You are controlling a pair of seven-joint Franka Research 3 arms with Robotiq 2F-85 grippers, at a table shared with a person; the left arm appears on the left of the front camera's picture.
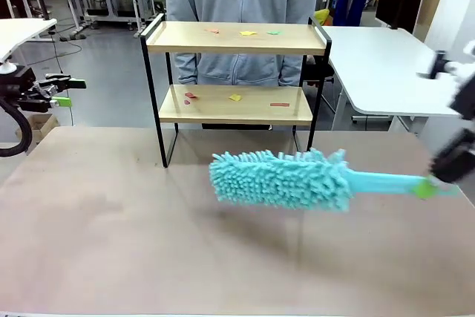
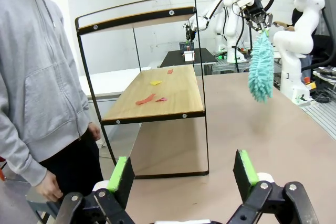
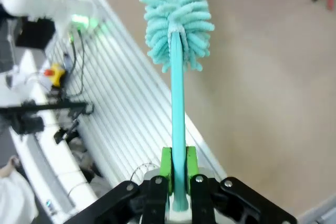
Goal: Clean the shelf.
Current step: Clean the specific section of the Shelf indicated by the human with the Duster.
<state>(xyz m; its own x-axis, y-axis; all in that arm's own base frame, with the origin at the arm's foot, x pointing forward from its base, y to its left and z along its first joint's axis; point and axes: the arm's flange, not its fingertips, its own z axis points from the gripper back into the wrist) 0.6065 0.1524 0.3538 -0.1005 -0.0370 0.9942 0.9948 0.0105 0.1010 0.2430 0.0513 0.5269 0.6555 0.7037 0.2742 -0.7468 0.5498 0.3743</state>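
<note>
Table (image 1: 111,228): pale brown top, bare in the near half.

Duster (image 1: 282,178): turquoise chenille head, held level above the table from centre out toward 3 o'clock, with a thin handle (image 1: 382,181) running right. Not touching the shelf (image 1: 185,35).

Right gripper (image 1: 426,186): at 3 o'clock, jaws clamped tight on the very end of the handle. Risk: a long head on a thin stem gripped at its tip may twist or slip in the grip once the fluff drags on wood.

Left gripper (image 1: 65,88): at 9 o'clock, well apart from the shelf, jaws spread wide, holding nothing.

Shelf: two-tier rack at 12 o'clock on the far half of the table, just beyond the duster head. It looks lightly built. Risk: head or handle snags a black side rail and shoves or tips it.

Paper scraps (image 1: 249,33): coloured bits on both boards. Risk: swept off the far edge to the floor. The lower tier gap looks tight for the head.

Person (image 1: 237,5): grey hoodie, standing close behind the shelf at 12 o'clock. An overshoot could reach them.
</note>
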